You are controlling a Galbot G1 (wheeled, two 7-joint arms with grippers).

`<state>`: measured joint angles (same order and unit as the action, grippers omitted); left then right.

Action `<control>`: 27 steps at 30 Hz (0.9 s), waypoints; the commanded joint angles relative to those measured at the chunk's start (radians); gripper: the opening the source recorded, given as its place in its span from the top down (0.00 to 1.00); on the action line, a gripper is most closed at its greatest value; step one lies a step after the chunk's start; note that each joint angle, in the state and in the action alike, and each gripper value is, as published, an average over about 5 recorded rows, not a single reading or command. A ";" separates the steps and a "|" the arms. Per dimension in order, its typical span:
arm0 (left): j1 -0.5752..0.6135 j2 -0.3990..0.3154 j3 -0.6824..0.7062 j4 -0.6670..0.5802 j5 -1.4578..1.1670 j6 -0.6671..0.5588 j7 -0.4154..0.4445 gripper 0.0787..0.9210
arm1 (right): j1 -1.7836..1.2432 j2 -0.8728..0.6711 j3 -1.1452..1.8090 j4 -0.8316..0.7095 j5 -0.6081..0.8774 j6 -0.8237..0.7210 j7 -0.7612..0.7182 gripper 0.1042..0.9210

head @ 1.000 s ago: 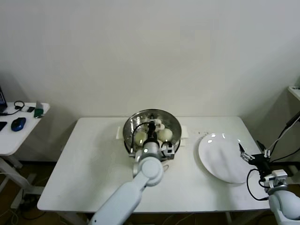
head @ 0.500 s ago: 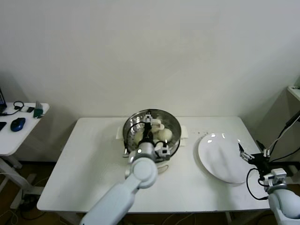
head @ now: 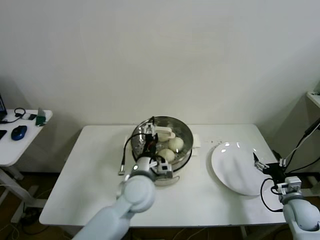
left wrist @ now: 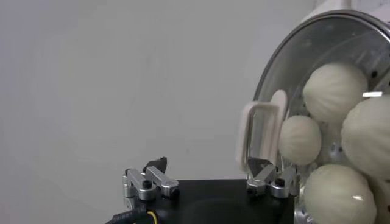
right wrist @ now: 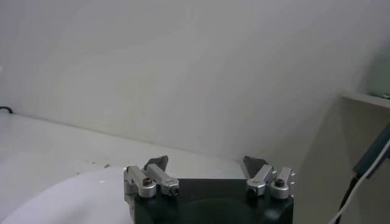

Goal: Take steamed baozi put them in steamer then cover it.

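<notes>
Inside the steamer [head: 176, 131], mid-worktop, lie 4 baozi [left wrist: 334, 91]; the left tool [head: 146, 137] hangs released over its near-left rim. Right tool [head: 262, 163], released, by the plate [head: 235, 167]. Covering remains.

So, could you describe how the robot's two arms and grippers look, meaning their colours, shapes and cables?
Both arms have smooth, rounded, pale grey-white shells. The left gripper and the right gripper share one design: a black block body carrying silver metal finger mounts fastened with dark screws and ending in dark pointed tips. A black cable loops beside the left wrist, where a small green light glows. Black cables also loop by the right wrist.
</notes>
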<state>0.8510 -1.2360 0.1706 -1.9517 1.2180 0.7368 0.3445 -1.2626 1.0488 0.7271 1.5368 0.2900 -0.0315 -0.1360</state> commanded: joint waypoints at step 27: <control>0.739 -0.147 -0.866 0.012 -1.329 -0.797 -0.456 0.12 | -0.191 0.069 -0.006 0.202 0.100 0.115 -0.076 0.12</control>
<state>1.4488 -1.2576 -0.5341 -2.0719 0.1664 0.3185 -0.0757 -1.3753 1.0940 0.7177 1.6799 0.3350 0.0093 -0.1663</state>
